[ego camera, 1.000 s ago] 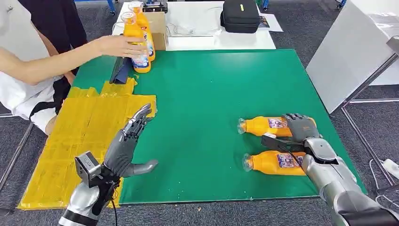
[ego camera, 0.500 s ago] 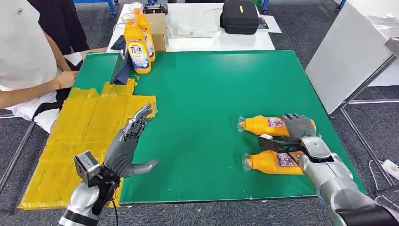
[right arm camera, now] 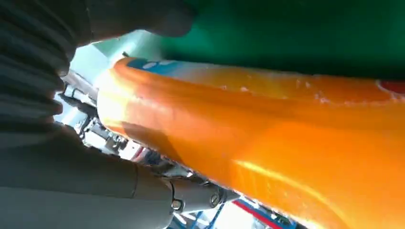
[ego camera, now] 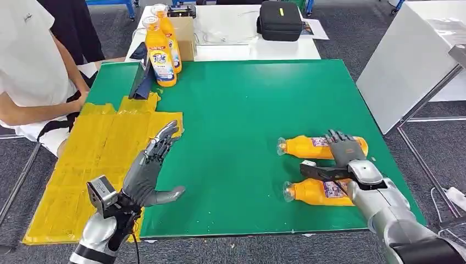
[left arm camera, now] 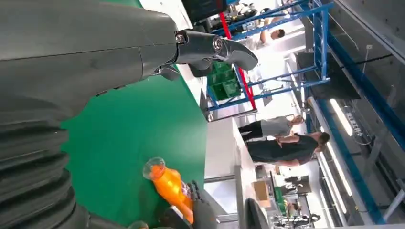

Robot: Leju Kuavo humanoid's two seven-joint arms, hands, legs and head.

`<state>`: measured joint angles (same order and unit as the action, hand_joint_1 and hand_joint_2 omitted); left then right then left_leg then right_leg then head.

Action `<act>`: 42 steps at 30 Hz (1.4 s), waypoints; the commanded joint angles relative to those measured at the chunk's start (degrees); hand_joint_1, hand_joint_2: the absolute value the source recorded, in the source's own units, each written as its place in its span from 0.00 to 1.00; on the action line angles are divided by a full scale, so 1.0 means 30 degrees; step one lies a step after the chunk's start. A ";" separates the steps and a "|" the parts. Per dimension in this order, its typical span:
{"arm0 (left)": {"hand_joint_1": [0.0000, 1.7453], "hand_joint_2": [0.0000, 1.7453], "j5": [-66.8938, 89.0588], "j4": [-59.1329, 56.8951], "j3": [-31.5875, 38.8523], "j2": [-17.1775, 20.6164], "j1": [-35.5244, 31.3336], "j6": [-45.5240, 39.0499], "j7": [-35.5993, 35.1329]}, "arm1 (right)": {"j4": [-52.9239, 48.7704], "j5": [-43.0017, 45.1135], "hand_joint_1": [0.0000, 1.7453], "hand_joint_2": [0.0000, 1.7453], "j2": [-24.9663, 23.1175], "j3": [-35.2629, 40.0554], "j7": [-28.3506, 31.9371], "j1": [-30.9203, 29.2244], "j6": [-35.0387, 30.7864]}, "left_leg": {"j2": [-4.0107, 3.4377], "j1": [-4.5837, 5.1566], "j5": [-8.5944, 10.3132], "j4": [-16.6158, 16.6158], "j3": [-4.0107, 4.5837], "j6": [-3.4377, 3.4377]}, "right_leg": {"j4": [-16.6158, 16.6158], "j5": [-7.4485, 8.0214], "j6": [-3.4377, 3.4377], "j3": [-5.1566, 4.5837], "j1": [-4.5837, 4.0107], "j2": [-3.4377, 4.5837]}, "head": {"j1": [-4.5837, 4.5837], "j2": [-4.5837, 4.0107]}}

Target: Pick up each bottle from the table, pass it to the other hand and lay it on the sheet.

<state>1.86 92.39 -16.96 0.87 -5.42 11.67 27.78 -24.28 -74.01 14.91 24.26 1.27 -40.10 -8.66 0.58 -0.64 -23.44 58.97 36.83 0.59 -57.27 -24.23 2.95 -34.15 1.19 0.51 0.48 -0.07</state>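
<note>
Two orange bottles lie on their sides at the right of the green table (ego camera: 236,110), a far bottle (ego camera: 308,147) and a near bottle (ego camera: 316,191). My right hand (ego camera: 343,157) hovers over them with its fingers spread above the far bottle's base and its wrist camera jutting left between the two. It grips nothing. Up close, an orange bottle (right arm camera: 286,138) runs beside my right hand (right arm camera: 62,152). My left hand (ego camera: 149,170) is raised with flat, spread fingers by the edge of the yellow sheet (ego camera: 93,159). Past my left hand (left arm camera: 95,52) a lying bottle (left arm camera: 168,183) shows.
Two upright orange bottles (ego camera: 159,52) stand at the table's far left beside a dark blue folder (ego camera: 141,81). A person in white (ego camera: 33,66) sits at the left by the sheet. A white table with a black bag (ego camera: 280,19) is behind. A white board (ego camera: 406,60) leans at right.
The person's arm let go of the upright bottles and drew back to the left. My right hand slid slightly back and left over the lying bottles. My left hand stayed still.
</note>
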 commanded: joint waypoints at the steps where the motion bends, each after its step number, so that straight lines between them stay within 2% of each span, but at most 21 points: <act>1: 0.00 1.00 -0.0034 -0.1214 -0.0550 -0.0056 -0.0783 0.0071 -0.0087 | 0.1824 -0.0005 0.00 1.00 -0.0547 0.0525 0.0213 0.0343 0.0912 | 0.0037 -0.0028 0.0000 -0.0039 -0.0064 -0.0001 | 0.0061 -0.0006 -0.0043 0.0096 -0.0038 -0.0062 | 0.0000 0.0000; 4: 0.00 1.00 -0.0025 -0.1409 -0.0736 -0.0086 -0.0977 0.0072 -0.0090 | 0.2200 0.0150 0.00 1.00 -0.0644 0.0413 0.0241 0.0415 0.2014 | 0.0030 -0.0027 0.0001 -0.0028 -0.0049 -0.0002 | 0.0048 -0.0003 -0.0035 0.0079 -0.0035 -0.0050 | 0.0000 0.0000; 15: 0.00 1.00 -0.0068 -0.1530 -0.0851 -0.0135 -0.1188 0.0016 -0.0003 | 0.2575 0.0262 0.00 1.00 -0.0780 0.0340 0.0274 0.0620 0.2700 | 0.0061 -0.0043 0.0008 -0.0062 -0.0140 -0.0002 | 0.0102 -0.0007 -0.0041 0.0174 -0.0055 -0.0092 | 0.0000 0.0000; 16: 0.00 1.00 -0.0108 -0.1570 -0.0937 -0.0099 -0.1262 -0.0006 0.0062 | 0.2636 0.0343 0.09 1.00 -0.0722 0.0285 0.0354 0.0603 0.3247 | 0.0058 -0.0039 0.0003 -0.0044 -0.0130 -0.0003 | 0.0080 -0.0012 -0.0032 0.0160 -0.0048 -0.0082 | 0.0000 0.0000; 17: 0.00 1.00 -0.0122 -0.1594 -0.0973 -0.0112 -0.1300 -0.0026 0.0102 | 0.2705 0.0446 0.77 1.00 -0.0686 0.0226 0.0523 0.0596 0.3565 | 0.0051 -0.0033 -0.0003 -0.0029 -0.0126 -0.0003 | 0.0063 -0.0016 -0.0022 0.0147 -0.0040 -0.0069 | 0.0000 0.0000; 18: 0.00 1.00 -0.0126 -0.1632 -0.0996 -0.0106 -0.1334 -0.0029 0.0117 | 0.2732 0.0521 0.99 1.00 -0.0651 0.0182 0.0638 0.0592 0.3741 | 0.0066 -0.0043 0.0011 -0.0054 -0.0136 -0.0003 | 0.0096 -0.0005 -0.0036 0.0172 -0.0054 -0.0094 | 0.0000 0.0000; 23: 0.00 1.00 -0.0163 -0.1743 -0.1085 -0.0104 -0.1391 -0.0096 0.0217 | 0.2723 0.0686 1.00 1.00 -0.0559 0.0091 0.0886 0.0545 0.4091 | 0.0018 -0.0044 -0.0021 -0.0035 -0.0166 -0.0004 | 0.0089 0.0003 -0.0027 0.0167 -0.0053 -0.0059 | 0.0000 0.0000; 26: 0.00 1.00 -0.0184 -0.1690 -0.1091 -0.0069 -0.1316 -0.0123 0.0245 | 0.2671 0.0745 1.00 1.00 -0.0618 0.0055 0.0957 0.0502 0.4083 | 0.0071 -0.0043 -0.0006 -0.0057 -0.0212 -0.0006 | 0.0111 -0.0007 -0.0039 0.0118 -0.0053 -0.0115 | 0.0000 0.0000; 28: 0.00 1.00 -0.0205 -0.1623 -0.1084 -0.0032 -0.1248 -0.0148 0.0274 | 0.2547 0.0768 1.00 1.00 -0.0661 0.0033 0.0983 0.0450 0.3807 | 0.0033 -0.0030 -0.0048 -0.0032 -0.0241 0.0014 | 0.0082 -0.0038 -0.0010 0.0070 -0.0037 -0.0049 | 0.0000 0.0000; 33: 0.00 1.00 -0.0205 -0.1623 -0.1084 -0.0032 -0.1248 -0.0148 0.0274 | 0.2547 0.0768 1.00 1.00 -0.0661 0.0033 0.0983 0.0450 0.3807 | 0.0029 -0.0036 -0.0052 -0.0043 -0.0262 0.0016 | 0.0101 -0.0029 -0.0018 0.0283 -0.0045 -0.0063 | 0.0000 0.0000; 36: 0.00 1.00 -0.0223 -0.1322 -0.1007 0.0012 -0.1037 -0.0203 0.0280 | 0.2286 0.0619 1.00 1.00 -0.0797 0.0064 0.0472 0.0476 0.2393 | 0.0018 -0.0037 -0.0045 -0.0049 -0.0259 0.0017 | 0.0108 -0.0018 -0.0023 0.0276 -0.0047 -0.0053 | 0.0000 0.0000; 38: 0.00 1.00 -0.0154 -0.0807 -0.0850 0.0028 -0.0678 -0.0329 0.0100 | 0.1824 0.0137 1.00 1.00 -0.1073 0.0076 -0.0729 0.0532 -0.0392 | 0.0004 -0.0038 -0.0049 -0.0044 -0.0254 0.0014 | 0.0103 -0.0016 -0.0020 0.0271 -0.0048 -0.0037 | 0.0000 0.0000; 39: 0.00 1.00 -0.0147 -0.0679 -0.0837 0.0059 -0.0591 -0.0324 0.0077 | 0.1858 0.0080 1.00 1.00 -0.1197 0.0080 -0.0828 0.0450 -0.0326 | -0.0012 -0.0036 -0.0054 -0.0037 -0.0244 0.0014 | 0.0094 -0.0016 -0.0016 0.0258 -0.0045 -0.0017 | 0.0007 0.0000; 40: 0.00 1.00 -0.0077 -0.0429 -0.0753 0.0041 -0.0402 -0.0369 -0.0103 | 0.1299 -0.0301 1.00 1.00 -0.1291 -0.0070 -0.1586 0.0676 -0.2837 | -0.0035 -0.0038 -0.0061 -0.0026 -0.0241 0.0013 | 0.0084 -0.0014 -0.0013 0.0253 -0.0047 0.0004 | 0.0000 0.0000; 41: 0.00 1.00 -0.0006 -0.0200 -0.0719 0.0008 -0.0196 -0.0389 -0.0251 | 0.0492 -0.0133 1.00 1.00 -0.1638 -0.1070 -0.2097 0.1065 -0.6937 | -0.0067 -0.0037 -0.0053 -0.0046 -0.0239 0.0016 | 0.0103 0.0003 -0.0029 0.0245 -0.0050 0.0025 | 0.0000 0.0000; 42: 0.00 1.00 0.0046 -0.0087 -0.0742 -0.0026 -0.0076 -0.0414 -0.0347 | 0.0170 -0.0037 1.00 1.00 -0.1904 -0.1597 -0.2026 0.1155 -0.8019 | -0.0071 -0.0029 -0.0056 -0.0033 -0.0219 0.0016 | 0.0082 0.0001 -0.0022 0.0226 -0.0041 0.0036 | 0.0000 0.0000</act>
<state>1.20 91.17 -18.51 0.44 -7.05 10.82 28.35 -21.49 -73.53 13.64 24.06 -0.62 -40.97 -9.52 0.52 -0.64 -23.62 58.96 36.27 0.65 -57.17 -24.29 3.02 -33.56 1.18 0.55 0.48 -0.07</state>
